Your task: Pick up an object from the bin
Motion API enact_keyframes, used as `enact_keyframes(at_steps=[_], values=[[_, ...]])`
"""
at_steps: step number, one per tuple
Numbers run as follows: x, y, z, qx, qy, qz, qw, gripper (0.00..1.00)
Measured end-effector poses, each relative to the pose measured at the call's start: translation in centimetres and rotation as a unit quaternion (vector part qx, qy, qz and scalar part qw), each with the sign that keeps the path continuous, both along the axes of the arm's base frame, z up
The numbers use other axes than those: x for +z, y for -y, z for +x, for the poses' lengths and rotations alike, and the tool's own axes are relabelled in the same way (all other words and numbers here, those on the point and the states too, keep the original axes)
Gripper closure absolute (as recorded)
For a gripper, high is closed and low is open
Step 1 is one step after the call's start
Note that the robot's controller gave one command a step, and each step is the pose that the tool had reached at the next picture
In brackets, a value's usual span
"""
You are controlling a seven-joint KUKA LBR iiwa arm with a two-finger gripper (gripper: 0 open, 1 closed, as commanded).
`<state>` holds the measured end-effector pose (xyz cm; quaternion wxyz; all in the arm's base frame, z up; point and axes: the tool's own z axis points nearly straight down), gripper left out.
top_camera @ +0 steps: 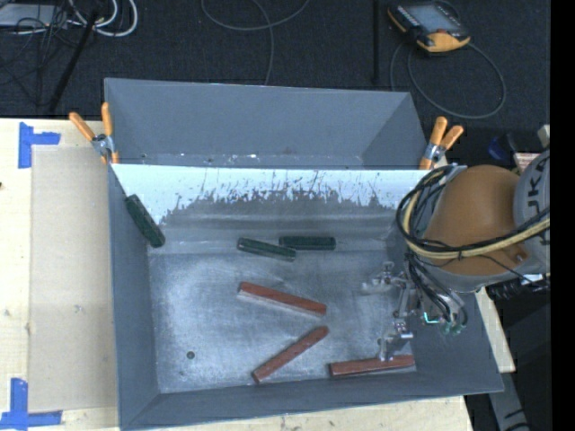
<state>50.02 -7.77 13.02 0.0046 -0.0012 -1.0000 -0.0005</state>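
A yellow handheld device (432, 25) lies on dark floor (296, 57); white cables (114, 21) coil well apart.

The bin (260, 124) was plain grey, its floor speckled pale, its far wall streaked with dark scratches. Three bars were reddish brown: a centre bar (281, 299), a near-edge bar (290, 354) and a near-right-corner bar (371, 365). Three were dark green: a left-wall bar (144, 220) and two far-wall bars (266, 249) (307, 241). The wrist cover (476, 209) was tan-orange.
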Motion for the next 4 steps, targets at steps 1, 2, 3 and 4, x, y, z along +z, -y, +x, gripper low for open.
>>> enact_keyframes(at_steps=[1,2,3,4], values=[[0.4,0.0,0.2,0.001,0.0035,0.000,1.0000,0.00],[-2.5,-3.0,2.1,0.028,0.0063,-0.002,0.9996,0.00],[-3.1,-11.1,0.7,0.116,0.0036,0.000,0.9933,1.00],[-3.1,-11.1,0.7,0.116,0.0036,0.000,0.9932,0.00]])
